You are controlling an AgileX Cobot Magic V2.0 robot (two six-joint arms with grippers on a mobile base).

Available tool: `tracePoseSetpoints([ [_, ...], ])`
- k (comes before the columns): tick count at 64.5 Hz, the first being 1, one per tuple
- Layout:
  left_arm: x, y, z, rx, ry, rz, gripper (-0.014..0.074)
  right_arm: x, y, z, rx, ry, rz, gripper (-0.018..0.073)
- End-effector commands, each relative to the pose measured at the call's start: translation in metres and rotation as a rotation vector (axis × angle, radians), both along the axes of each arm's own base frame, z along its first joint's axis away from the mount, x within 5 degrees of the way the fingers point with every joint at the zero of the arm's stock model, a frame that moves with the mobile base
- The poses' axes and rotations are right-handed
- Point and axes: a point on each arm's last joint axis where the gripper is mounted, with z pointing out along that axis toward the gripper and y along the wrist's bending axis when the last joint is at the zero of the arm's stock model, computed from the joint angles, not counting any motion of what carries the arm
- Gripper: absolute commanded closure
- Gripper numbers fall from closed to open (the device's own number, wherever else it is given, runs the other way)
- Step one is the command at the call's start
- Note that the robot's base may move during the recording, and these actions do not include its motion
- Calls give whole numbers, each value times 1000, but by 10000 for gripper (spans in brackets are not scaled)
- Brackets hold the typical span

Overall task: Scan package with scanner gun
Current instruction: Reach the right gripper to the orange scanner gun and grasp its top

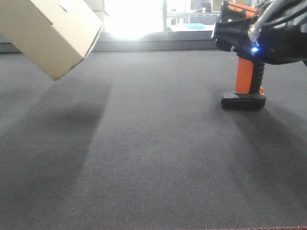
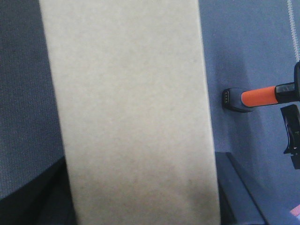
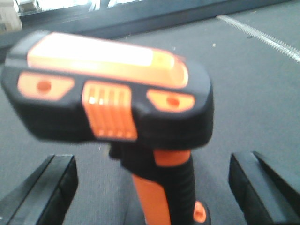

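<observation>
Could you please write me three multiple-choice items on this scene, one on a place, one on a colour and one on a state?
1. Where is the scanner gun?
A. standing at the right of the dark mat
B. lying at the left of the mat
C. on a shelf

2. What colour is its handle?
A. blue
B. orange
C. green

3. How is the cardboard box?
A. flat on the mat
B. raised off the mat and tilted
C. opened up

Answers:
1 A: its base rests on the mat.
2 B: the grip is orange below a black head.
3 B: it hangs above the mat, in the left gripper.
</observation>
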Motion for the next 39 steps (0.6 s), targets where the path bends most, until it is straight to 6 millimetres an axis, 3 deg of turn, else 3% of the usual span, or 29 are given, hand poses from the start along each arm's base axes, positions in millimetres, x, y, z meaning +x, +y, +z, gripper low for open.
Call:
tracePoseSetpoints([
  [1, -3, -2, 7, -14, -26, -1, 707, 4, 2, 0, -10, -23, -11, 0],
  [21, -3, -2, 7, -13, -26, -3, 707, 14, 6, 4, -23, -65, -29, 0],
  [39, -3, -2, 7, -13, -26, -3, 707, 20, -6, 3, -17, -52, -62, 0],
])
